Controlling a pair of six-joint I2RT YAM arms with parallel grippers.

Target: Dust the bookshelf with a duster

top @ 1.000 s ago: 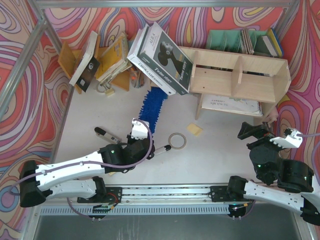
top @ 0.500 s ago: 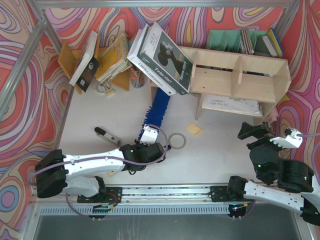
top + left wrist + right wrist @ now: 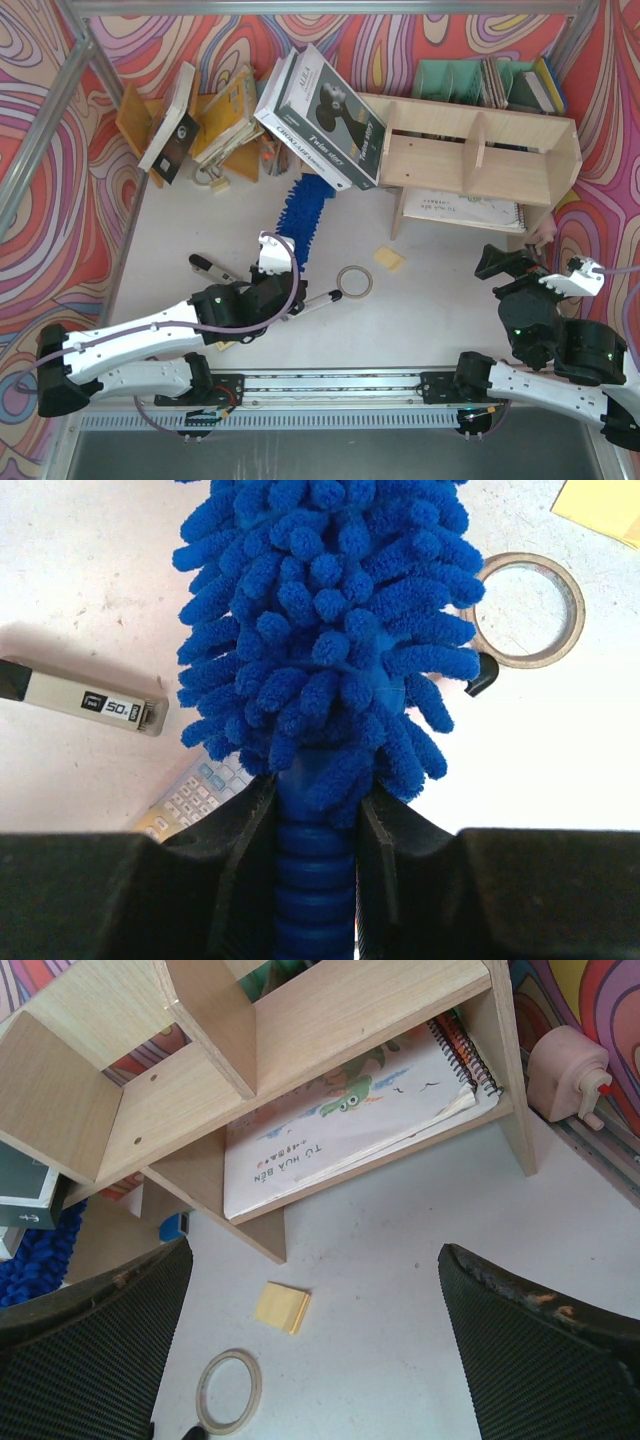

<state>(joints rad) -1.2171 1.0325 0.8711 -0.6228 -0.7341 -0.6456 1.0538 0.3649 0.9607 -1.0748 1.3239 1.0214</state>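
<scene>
The duster (image 3: pixel 303 208) is bright blue and shaggy. It is held slanted above the white table, its far end tucked under a leaning box by the bookshelf's left end. My left gripper (image 3: pixel 284 262) is shut on the duster's ribbed blue handle (image 3: pixel 315 880). In the left wrist view the fluffy head (image 3: pixel 325 630) fills the space ahead of the gripper (image 3: pixel 318 810). The bookshelf (image 3: pixel 480 150) is pale plywood with dividers and stands at the back right, also seen in the right wrist view (image 3: pixel 200 1080). My right gripper (image 3: pixel 500 263) hovers in front of it, open and empty (image 3: pixel 312 1260).
A large box (image 3: pixel 320 118) leans on the shelf's left end. Books (image 3: pixel 200 120) are piled at the back left. A tape ring (image 3: pixel 354 281), yellow sticky pad (image 3: pixel 390 259), calculator (image 3: pixel 195 795) and a small black-and-white marker-like item (image 3: pixel 215 270) lie on the table. A spiral-bound book (image 3: pixel 340 1125) sits under the shelf.
The left arm swung right with the duster half a second ago and has come back left, slanting the duster again. The right arm has not moved.
</scene>
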